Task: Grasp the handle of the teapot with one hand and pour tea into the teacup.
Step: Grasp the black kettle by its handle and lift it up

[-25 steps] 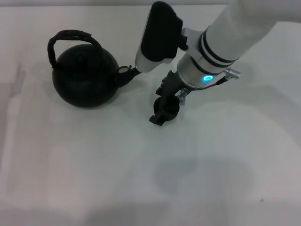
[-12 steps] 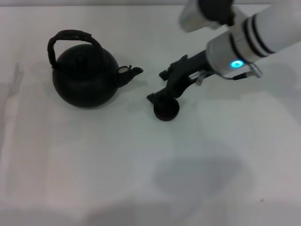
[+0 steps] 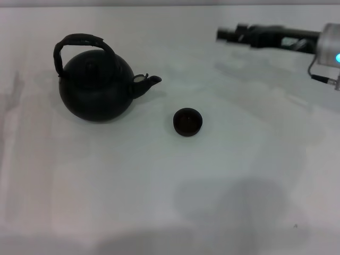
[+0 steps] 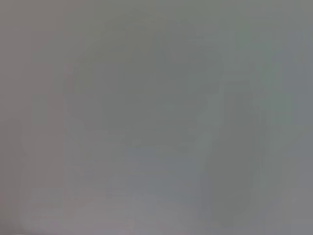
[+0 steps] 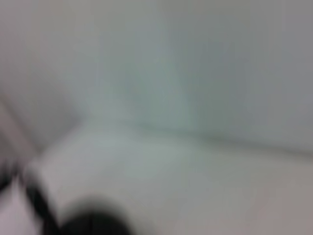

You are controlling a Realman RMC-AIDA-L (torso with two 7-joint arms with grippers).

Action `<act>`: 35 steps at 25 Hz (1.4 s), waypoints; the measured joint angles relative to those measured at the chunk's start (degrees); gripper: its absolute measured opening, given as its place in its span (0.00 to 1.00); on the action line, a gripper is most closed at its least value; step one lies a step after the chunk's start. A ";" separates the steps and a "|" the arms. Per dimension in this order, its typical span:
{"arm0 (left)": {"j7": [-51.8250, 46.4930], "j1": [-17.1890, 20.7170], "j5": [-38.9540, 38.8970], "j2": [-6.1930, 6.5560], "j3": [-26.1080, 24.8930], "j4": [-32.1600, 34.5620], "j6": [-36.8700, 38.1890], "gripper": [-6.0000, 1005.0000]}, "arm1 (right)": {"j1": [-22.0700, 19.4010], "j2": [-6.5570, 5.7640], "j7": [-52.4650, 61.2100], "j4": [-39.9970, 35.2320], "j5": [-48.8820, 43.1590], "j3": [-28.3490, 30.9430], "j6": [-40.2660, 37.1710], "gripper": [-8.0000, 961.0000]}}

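The matte black teapot (image 3: 95,87) stands upright on the left of the white table in the head view. Its arched handle (image 3: 79,40) rises over the lid, and its short spout (image 3: 150,81) points right, toward the teacup. The tiny dark teacup (image 3: 187,121) stands upright near the middle, a little right of the spout. My right gripper (image 3: 226,35) is at the far right, raised and well away from both the cup and the pot, its tips pointing left; it carries nothing. My left gripper is out of view.
The white table (image 3: 159,202) carries only the pot and the cup. The left wrist view is plain grey. The right wrist view shows a pale surface with a blurred dark shape (image 5: 90,220) at its edge that I cannot identify.
My right arm has pulled away from the teacup, rising and swinging to the far right. The teacup now stands alone and uncovered. The teapot has not moved.
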 joint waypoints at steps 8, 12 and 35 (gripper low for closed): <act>0.00 -0.24 0.37 0.03 0.35 -0.12 -0.03 0.85 | -4.64 0.41 -22.36 19.57 38.97 8.41 -10.93 0.87; 0.05 -0.06 0.69 0.03 0.60 -0.15 -0.03 0.85 | -4.98 0.74 -43.78 24.13 44.97 8.38 -11.52 0.87; 0.22 4.72 4.44 -0.13 19.78 -1.81 13.75 0.83 | 0.78 0.79 -81.57 33.96 52.87 17.45 -3.82 0.86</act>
